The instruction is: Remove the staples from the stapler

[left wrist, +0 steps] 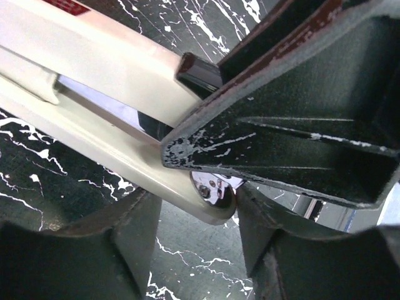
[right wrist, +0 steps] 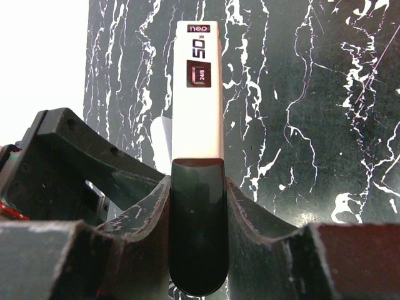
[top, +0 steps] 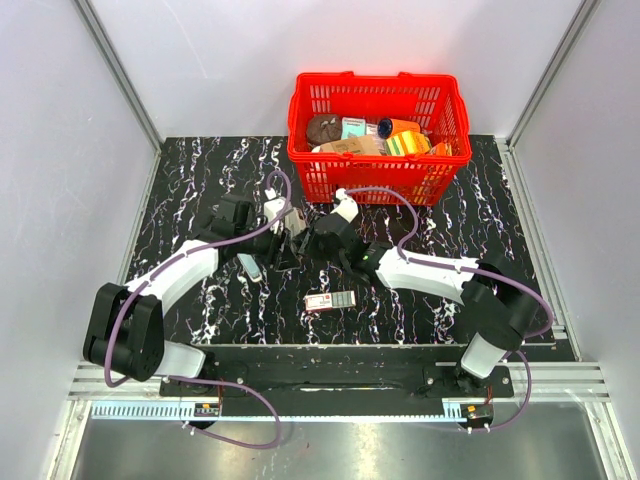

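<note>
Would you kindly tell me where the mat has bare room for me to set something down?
Bare mat lies left of the red basket and, on the right, between basket and right arm. The centre is crowded: left claw and right claw meet around the stapler, with a small box just nearer.

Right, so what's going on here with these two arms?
The right gripper has its jaws clamped on the dark end of the stapler, holding it out over the table. The left gripper has its jaws either side of the stapler's lower bar, close by; whether they grip it cannot be told. No staples show. A small box lies on the table, and a basket stands behind.
</note>
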Tool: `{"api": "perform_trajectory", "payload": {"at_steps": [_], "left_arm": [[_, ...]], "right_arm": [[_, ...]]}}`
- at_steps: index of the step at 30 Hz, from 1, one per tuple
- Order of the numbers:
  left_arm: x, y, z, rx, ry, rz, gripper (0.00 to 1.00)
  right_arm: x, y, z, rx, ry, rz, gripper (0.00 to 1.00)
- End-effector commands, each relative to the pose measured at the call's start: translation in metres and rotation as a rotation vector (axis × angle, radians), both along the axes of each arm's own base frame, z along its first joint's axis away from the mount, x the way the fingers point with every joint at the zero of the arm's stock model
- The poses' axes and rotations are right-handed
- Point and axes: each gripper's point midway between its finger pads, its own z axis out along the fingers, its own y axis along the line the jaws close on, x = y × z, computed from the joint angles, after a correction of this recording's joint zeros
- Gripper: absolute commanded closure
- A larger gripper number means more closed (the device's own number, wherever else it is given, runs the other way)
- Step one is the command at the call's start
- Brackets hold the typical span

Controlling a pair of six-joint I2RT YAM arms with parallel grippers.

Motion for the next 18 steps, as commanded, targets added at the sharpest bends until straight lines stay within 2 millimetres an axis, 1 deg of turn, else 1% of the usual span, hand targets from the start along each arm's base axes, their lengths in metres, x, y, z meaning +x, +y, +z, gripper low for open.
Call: {"api": "perform_trajectory", "payload": {"at_steps": [1,3,5,7,8,11,13,14,18], "left_arm": [[0.001,-0.003,0.019,-0.033,-0.078,-0.066,0.5],[0.004,-0.002,0.021,-0.025,-0.095,-0.06,0.53],[0.009,0.001,0.026,-0.026,-0.115,-0.047,0.6],[0.015,0.003,0.028,-0.021,-0.13,-0.03,0.72],[0.019,0.005,0.028,-0.013,-0.138,-0.017,0.76],[0.029,0.011,0.026,0.018,-0.159,0.023,0.8],[0.035,0.016,0.024,0.05,-0.183,0.044,0.88],[0.039,0.018,0.023,0.063,-0.191,0.058,0.9],[0.047,0.022,0.024,0.089,-0.232,0.067,0.92]], "right_arm": [[0.01,0.012,0.076,0.203,-0.119,-0.006,1.0],[0.009,0.013,0.077,0.212,-0.118,0.002,1.0],[0.006,0.016,0.075,0.224,-0.105,0.015,1.0],[0.004,0.018,0.073,0.226,-0.097,0.03,1.0],[0.003,0.019,0.072,0.226,-0.094,0.036,1.0],[0.0,0.018,0.068,0.22,-0.09,0.051,1.0],[-0.003,0.019,0.064,0.215,-0.089,0.069,1.0],[-0.005,0.019,0.064,0.212,-0.09,0.077,1.0],[-0.011,0.016,0.049,0.179,-0.081,0.107,1.0]]}}
